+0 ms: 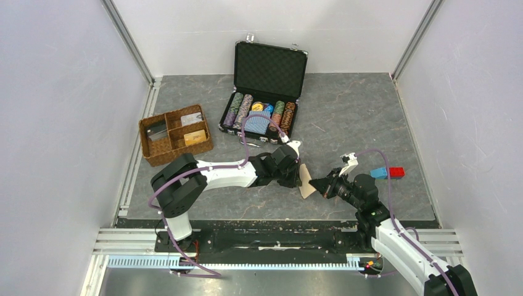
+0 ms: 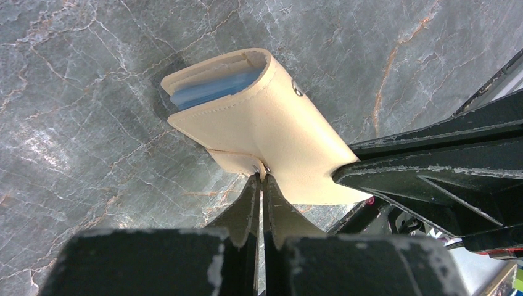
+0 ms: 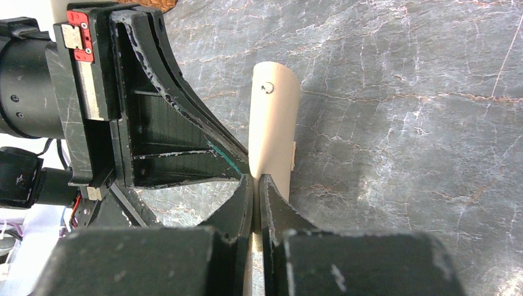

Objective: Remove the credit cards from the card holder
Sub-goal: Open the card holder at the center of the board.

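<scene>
The card holder (image 1: 306,183) is held over the near middle of the surface (image 1: 358,117), the left hand (image 2: 260,179) pinched together on its strap tab (image 2: 237,161) and the right hand (image 3: 255,182) clamped on one end. Judging by this, the left should peel the tab back slowly while the right holds firm, exposing the blue layers (image 2: 210,89) in its mouth.

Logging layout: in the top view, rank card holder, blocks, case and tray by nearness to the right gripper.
1. Card holder, pinched in the right gripper itself.
2. Blocks, to its right.
3. Case, far centre.
4. Tray, far left.
</scene>
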`<state>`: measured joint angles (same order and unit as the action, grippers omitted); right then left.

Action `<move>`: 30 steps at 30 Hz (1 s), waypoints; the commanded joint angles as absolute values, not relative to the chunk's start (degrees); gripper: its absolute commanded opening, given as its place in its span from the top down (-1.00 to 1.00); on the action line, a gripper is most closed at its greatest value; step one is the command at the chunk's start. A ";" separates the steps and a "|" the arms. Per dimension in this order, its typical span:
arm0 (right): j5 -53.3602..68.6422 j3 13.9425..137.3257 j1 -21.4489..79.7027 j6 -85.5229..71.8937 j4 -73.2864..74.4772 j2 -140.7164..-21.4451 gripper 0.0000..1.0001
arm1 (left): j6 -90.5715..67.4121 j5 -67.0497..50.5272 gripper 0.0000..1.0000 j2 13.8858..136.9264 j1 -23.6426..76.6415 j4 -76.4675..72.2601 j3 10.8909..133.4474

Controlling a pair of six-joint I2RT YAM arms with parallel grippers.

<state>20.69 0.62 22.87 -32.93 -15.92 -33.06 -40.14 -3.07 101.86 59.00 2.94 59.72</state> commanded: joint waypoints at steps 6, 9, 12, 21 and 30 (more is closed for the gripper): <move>18.71 -11.87 23.15 -32.76 -12.84 -32.45 1.00 | -38.32 2.20 0.95 100.53 58.62 3.69 58.39; 17.61 -11.74 23.12 -33.07 -12.11 -32.14 1.00 | -38.32 2.67 0.95 99.95 58.55 3.69 57.77; 16.97 -11.59 23.07 -33.04 -11.32 -32.02 1.00 | -38.33 3.42 0.95 99.06 58.61 3.69 56.94; 15.46 -8.44 23.10 -31.47 -5.78 -32.23 0.86 | -40.01 2.91 0.95 94.80 58.57 2.04 52.51; 13.06 2.95 23.20 -25.42 8.60 -30.27 0.27 | -41.94 0.26 0.95 89.74 58.57 -4.46 45.86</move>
